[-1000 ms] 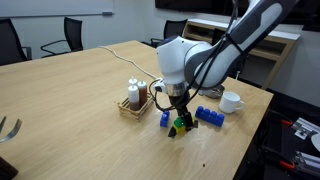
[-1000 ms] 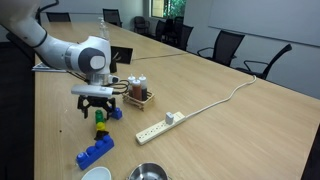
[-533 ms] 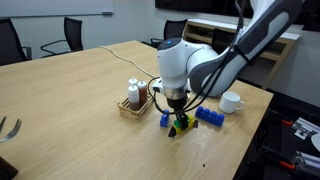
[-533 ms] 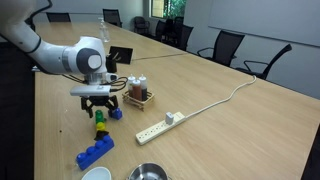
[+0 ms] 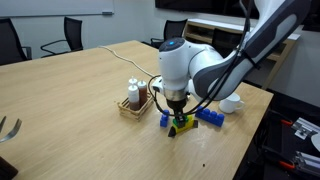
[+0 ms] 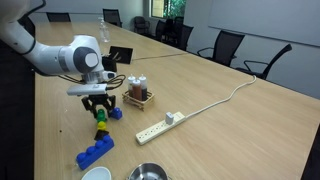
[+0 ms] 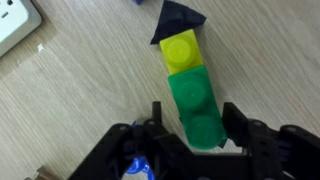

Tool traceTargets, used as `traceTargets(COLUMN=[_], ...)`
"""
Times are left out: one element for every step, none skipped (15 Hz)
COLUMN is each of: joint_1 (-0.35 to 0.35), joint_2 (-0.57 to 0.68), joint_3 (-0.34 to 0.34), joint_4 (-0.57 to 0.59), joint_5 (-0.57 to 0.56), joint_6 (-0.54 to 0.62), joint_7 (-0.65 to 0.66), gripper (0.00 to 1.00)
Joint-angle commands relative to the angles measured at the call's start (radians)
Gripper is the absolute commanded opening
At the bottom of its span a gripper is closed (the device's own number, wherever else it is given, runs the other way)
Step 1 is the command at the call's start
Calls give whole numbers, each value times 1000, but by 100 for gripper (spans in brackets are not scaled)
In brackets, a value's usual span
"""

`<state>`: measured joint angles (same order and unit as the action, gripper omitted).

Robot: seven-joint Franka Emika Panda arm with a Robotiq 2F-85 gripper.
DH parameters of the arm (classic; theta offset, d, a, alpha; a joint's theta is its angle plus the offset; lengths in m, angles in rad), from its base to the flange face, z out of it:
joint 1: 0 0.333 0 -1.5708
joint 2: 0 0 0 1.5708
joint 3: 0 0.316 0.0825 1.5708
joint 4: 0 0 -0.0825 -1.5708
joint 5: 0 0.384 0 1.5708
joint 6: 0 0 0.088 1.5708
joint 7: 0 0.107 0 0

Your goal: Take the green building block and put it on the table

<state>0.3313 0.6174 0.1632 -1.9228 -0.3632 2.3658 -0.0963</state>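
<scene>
Smooth glossy plastic green building block (image 7: 197, 105); matt wood-grain table (image 7: 80, 100).

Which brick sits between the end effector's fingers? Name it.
The green brick: in the wrist view it lies between the fingers of the end effector, while the yellow brick and the dark blue brick lie beyond the fingertips.

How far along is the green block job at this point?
Done: the gripper is at the green building block, with a finger on either side of it. In hand: the grasp, though I cannot tell if the jaws are tight. Left: the block is stacked on top of the yellow brick, so it has yet to be pulled free and set on the table.
</scene>
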Motion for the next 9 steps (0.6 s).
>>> traceTargets(joint_1=[24, 28, 31, 33, 38, 44, 48, 52, 55], joint_2=[-35, -39, -42, -44, -49, -54, -57, -58, -58], joint_3=[-33, -33, -34, -35, -36, -38, -42, -43, -45], joint_4=[-39, -42, -46, -50, -54, -60, -61, -64, -65], joint_5=[-43, -45, -48, -51, -55, -61, -71, -78, -86], joint_6=[44, 45, 45, 47, 47, 46, 47, 48, 49], joint_7=[49, 55, 57, 59, 63, 70, 79, 86, 93], gripper=[34, 26, 21, 19, 16, 13, 12, 12, 12])
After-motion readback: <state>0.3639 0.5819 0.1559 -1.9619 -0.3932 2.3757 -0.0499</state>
